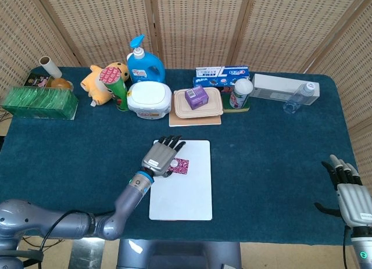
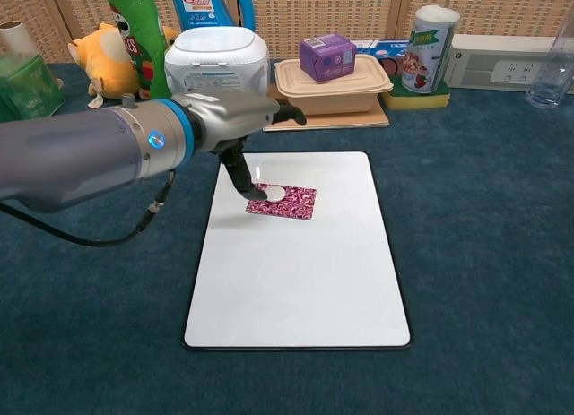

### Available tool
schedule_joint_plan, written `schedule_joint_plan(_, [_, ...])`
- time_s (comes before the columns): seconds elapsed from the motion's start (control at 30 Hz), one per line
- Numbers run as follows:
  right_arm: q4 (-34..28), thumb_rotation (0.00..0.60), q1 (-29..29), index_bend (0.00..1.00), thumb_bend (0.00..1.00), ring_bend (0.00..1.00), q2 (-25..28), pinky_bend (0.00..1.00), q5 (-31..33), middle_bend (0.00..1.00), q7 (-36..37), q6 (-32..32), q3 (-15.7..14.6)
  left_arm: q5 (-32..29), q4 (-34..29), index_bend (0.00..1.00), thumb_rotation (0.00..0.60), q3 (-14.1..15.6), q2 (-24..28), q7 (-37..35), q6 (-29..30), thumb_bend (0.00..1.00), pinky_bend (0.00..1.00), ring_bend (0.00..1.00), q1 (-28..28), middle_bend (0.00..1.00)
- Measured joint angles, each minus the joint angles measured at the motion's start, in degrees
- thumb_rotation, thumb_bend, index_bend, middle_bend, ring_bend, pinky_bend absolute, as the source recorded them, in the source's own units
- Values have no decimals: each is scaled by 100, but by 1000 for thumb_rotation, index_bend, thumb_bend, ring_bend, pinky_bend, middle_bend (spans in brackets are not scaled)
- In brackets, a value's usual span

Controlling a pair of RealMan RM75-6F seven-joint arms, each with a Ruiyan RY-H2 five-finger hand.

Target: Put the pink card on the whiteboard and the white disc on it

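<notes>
Little text legible on any item — printing on the green Pringles-style can [image 2: 134, 38], blue detergent bottle [image 1: 141, 63], white tub label [image 2: 204, 93] — mostly too small.
</notes>
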Motion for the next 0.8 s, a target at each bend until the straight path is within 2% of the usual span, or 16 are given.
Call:
schedule_joint_plan(0.13, [-1,600,-6,81,0,0,-6,0,15,0,-23,22,12,572,-438,0,600,199,401,-180,294,96,110,0,256,0])
schedule_joint_plan(0.23, [-5,600,-21,81,0,0,-22,0,10,0,-57,79,23,1220,-738,0,600,477,787,-327,651,86,110,0,557,0])
schedule_joint_plan(0.47, [32,600,-70,81,0,0,-92,0,2,0,-213,260,72,2976,-1131,0,600,1381,1743,-948,2001,84,110,0,1701,0])
schedule_joint_plan(0.67, [101,600,-148,81,0,0,-309,0,63,0,-666,562,173,3734,-978,0,600,1939,2273,-1911,3349,84,110,0,2975,0])
schedule_joint_plan(0.8, [107,600,-176,81,0,0,-359,0,58,0,-748,604,174,4021,-652,0,600,2104,2438,-2750,3852,84,110,0,3697,0])
